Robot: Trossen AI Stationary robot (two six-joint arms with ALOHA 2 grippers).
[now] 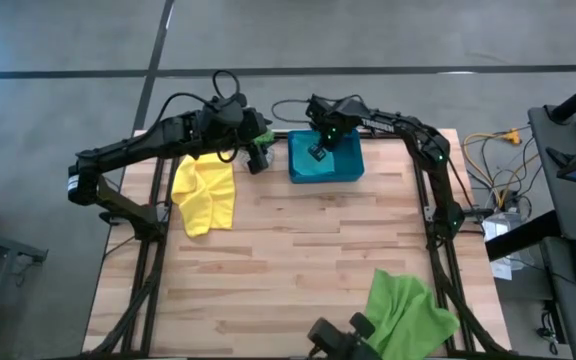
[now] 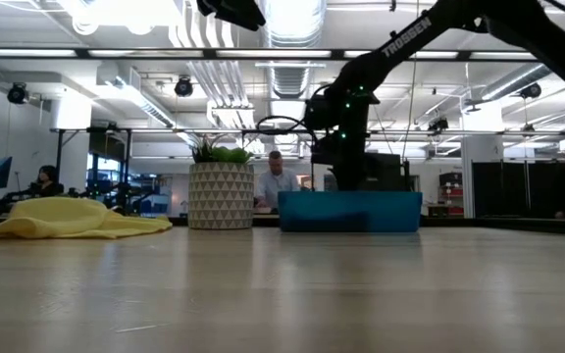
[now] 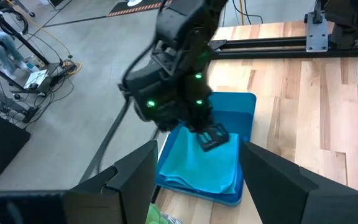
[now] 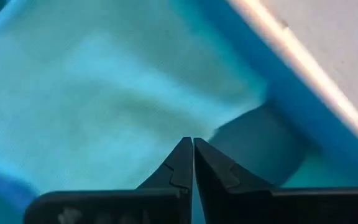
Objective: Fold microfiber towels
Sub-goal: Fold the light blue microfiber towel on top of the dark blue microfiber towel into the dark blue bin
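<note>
While a folded teal towel [image 3: 201,165] lies inside the blue tray [image 1: 353,168] at the far side of the table [image 1: 308,250], the right gripper [image 1: 319,152] is down on top of it. Its two fingers are pressed tight together, with nothing between them. I think it is patting the soft cloth flat so it sits low in the tray, or it is about to lift away. The tray looks like the place where done towels go, so they stay neat in one pile.

Just beside the tray, the left gripper [image 1: 258,158] hangs over the table edge. Its fingers are wide apart and they hold nothing. It looks toward the tray, as if it waits its turn.

Near that arm, a yellow towel [image 1: 205,195] lies bunched up on the left side of the table. It is not folded yet. A light green towel [image 1: 408,315] lies crumpled at the near right corner, well apart from the tray, and some of it hangs past the edge. I cannot see a blue towel.

At the far edge of the table stands a plant pot [image 2: 221,194], and far behind it people sit at desks.
</note>
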